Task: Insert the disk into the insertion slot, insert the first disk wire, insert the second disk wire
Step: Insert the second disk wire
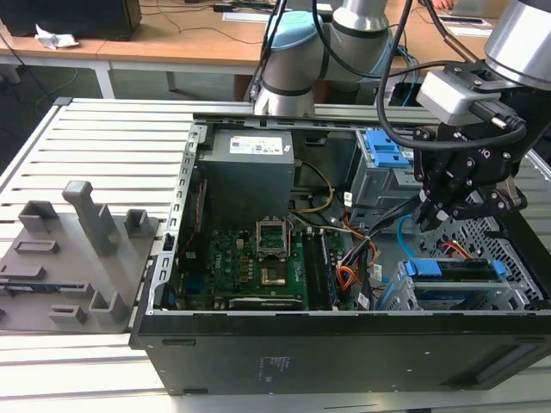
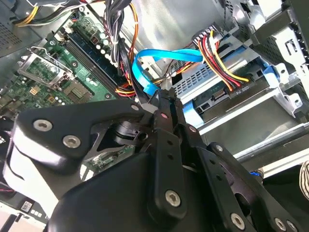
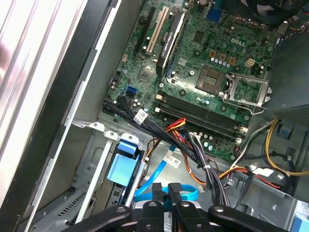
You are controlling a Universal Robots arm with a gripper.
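Gripper sits at about the level of the PC case's open top, on the exterior view's right, fingers pinched shut on the end of the blue flat cable. In the second wrist view that cable loops up from the fingertips and back toward the drive bay; in the first wrist view the same blue ribbon runs up between the closed tips.

Disk is already seated in the insertion slot, its blue carrier edge showing at the cage mouth. So step one looks done.

Red/yellow/black power lead appears to be plugged at the drive's rear connector in the second wrist view, so one wire is likely in; cannot confirm full seating.

Judgement: the second wire is in hand. The blue connector is just beside the drive's rear, not visibly mated.

Next move calls for squaring the plug to the socket beside the power plug, keeping the ribbon untwisted, then a short straight push. Clearance is tight against the power lead and cage wall.
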